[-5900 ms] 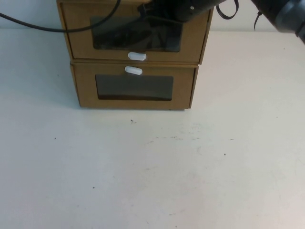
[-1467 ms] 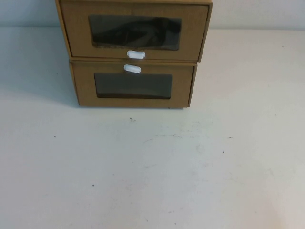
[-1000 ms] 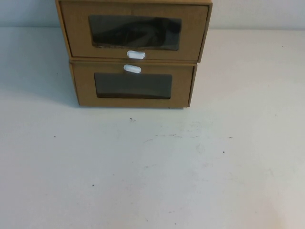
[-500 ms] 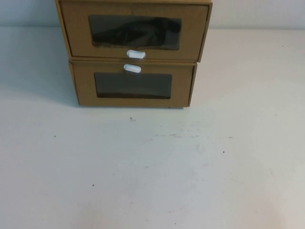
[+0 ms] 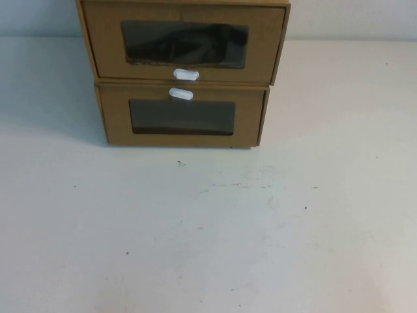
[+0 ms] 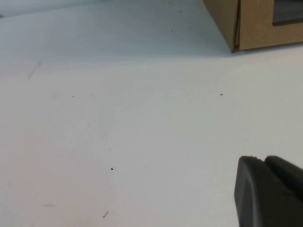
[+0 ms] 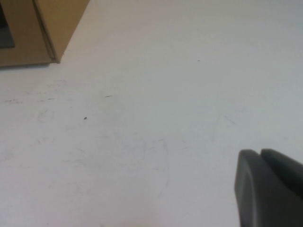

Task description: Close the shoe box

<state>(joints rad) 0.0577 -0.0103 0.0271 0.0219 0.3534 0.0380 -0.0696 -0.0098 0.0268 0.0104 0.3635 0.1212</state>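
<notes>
Two brown cardboard boxes with drawers sit one on top of the other at the far side of the white table point(image 5: 208, 228). The shoe box point(image 5: 182, 42) for this job is the top one. It has a clear window in its front and a small white pull tab point(image 5: 186, 74) just under that window. The other brown cardboard box point(image 5: 182, 117) lies right below it and touches it. Its own small white tab point(image 5: 181, 94) sits above its window.

The front of the shoe box looks pushed in. It lines up with the front of the box under it, so the shoe box seems to be shut already.

Neither arm shows in the high view. The left gripper point(image 6: 270, 191) hangs over the bare table, well away from the left corner of the lower box. The right gripper point(image 7: 270, 187) hangs over the bare table too, well away from the right corner of the lower box. Only a dark bit of each gripper shows, but both are fully shut. Nothing is held.

I think the job is at its end. The next move would only be to keep both arms back and leave the boxes alone. If the drawer sticks out a little, a soft push on its front would fix it.
</notes>
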